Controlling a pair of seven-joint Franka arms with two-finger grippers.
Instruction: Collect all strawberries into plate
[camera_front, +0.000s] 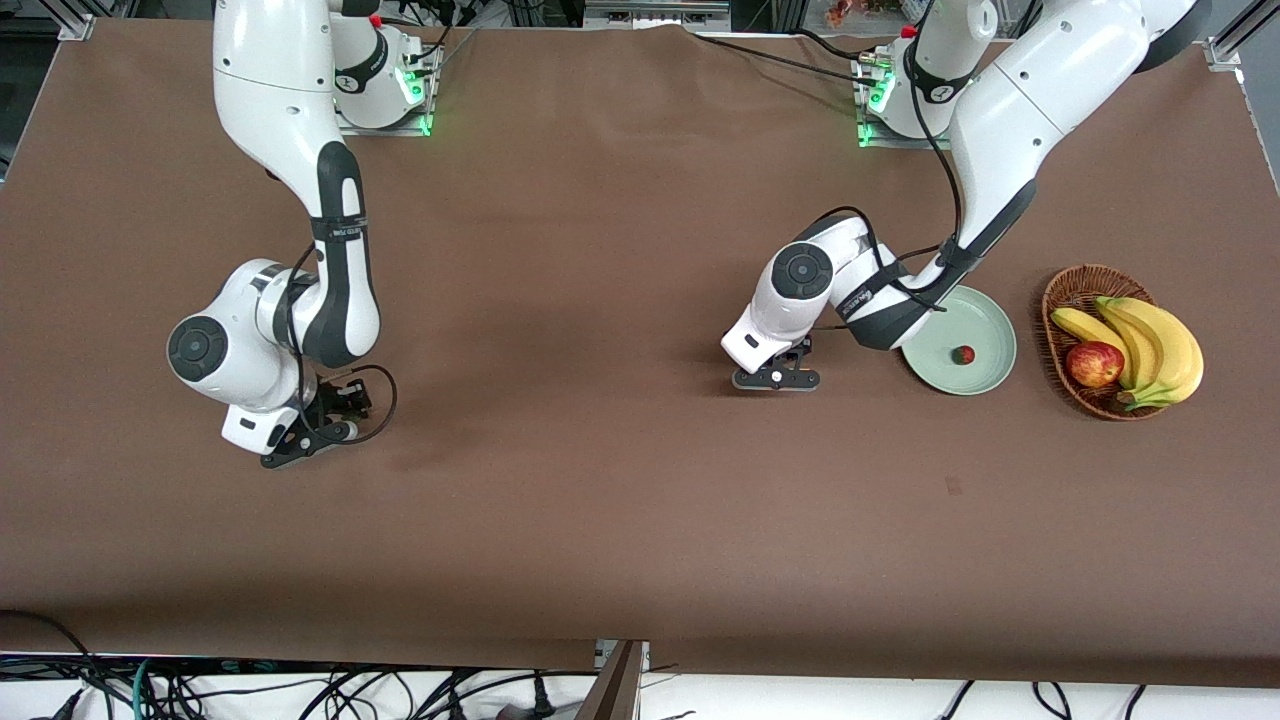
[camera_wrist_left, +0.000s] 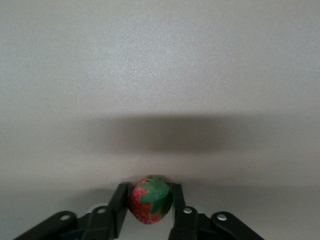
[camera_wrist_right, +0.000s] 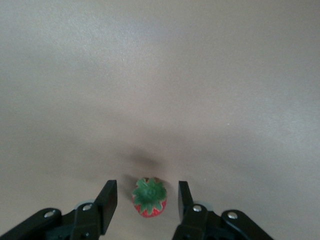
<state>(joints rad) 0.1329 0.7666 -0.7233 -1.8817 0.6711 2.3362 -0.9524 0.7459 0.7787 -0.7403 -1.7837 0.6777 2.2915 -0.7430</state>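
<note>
Three strawberries are in play, and the risk I'd guess at is either small fruit squirting out of a pinch and rolling off across the table (camera_front: 600, 200), short of the plate (camera_front: 985, 330), which holds one strawberry (camera_front: 963, 354). Left gripper (camera_wrist_left: 150, 202), low beside the plate, is clamped on its strawberry (camera_wrist_left: 150, 201). Right gripper (camera_wrist_right: 146, 199), low at its own end, straddles another berry (camera_wrist_right: 149, 197) lying between its fingers (camera_wrist_right: 108, 197), gaps on both sides.

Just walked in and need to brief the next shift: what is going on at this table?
Two arms are collecting strawberries onto the mint-green plate, where one strawberry already lies. The left gripper is down at the table beside the plate, shut on a second strawberry. The right gripper, at the right arm's end of the table, has its open fingers on either side of a third strawberry, not yet gripped. A wicker basket with bananas and an apple sits beside the plate.
</note>
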